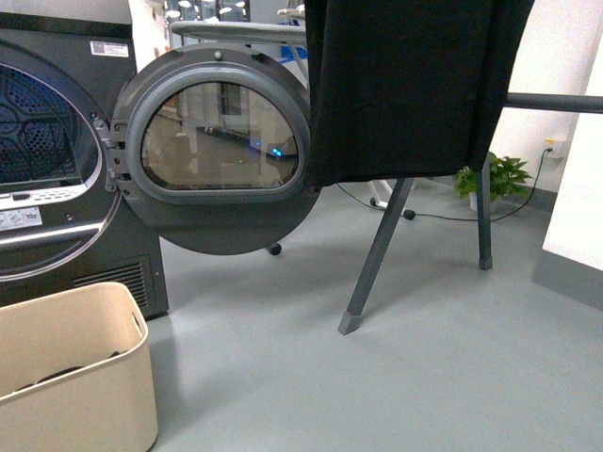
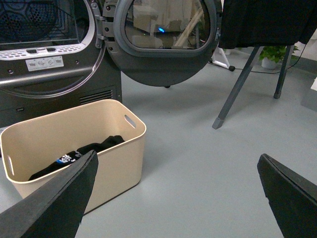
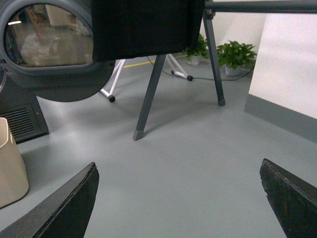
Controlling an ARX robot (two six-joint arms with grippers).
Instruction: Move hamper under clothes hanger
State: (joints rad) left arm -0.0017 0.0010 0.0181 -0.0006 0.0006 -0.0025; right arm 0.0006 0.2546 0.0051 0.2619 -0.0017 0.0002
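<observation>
The beige hamper (image 1: 85, 377) stands on the floor at the front left, before the dryer, with dark clothes inside. It also shows in the left wrist view (image 2: 119, 148) and at the edge of the right wrist view (image 3: 10, 163). The clothes hanger (image 1: 377, 254), dark grey with splayed legs and a black cloth over its bar, stands to the right of the dryer door; it also shows in the wrist views (image 2: 233, 94) (image 3: 148, 99). My left gripper (image 2: 178, 171) is open and empty, beside the hamper's side. My right gripper (image 3: 178, 173) is open and empty over bare floor.
The dark grey dryer (image 1: 57, 160) stands at the left with its round door (image 1: 221, 151) swung open toward the rack. A potted plant (image 1: 495, 179) and a cable lie by the back wall. A white wall corner (image 1: 575, 235) juts in at the right.
</observation>
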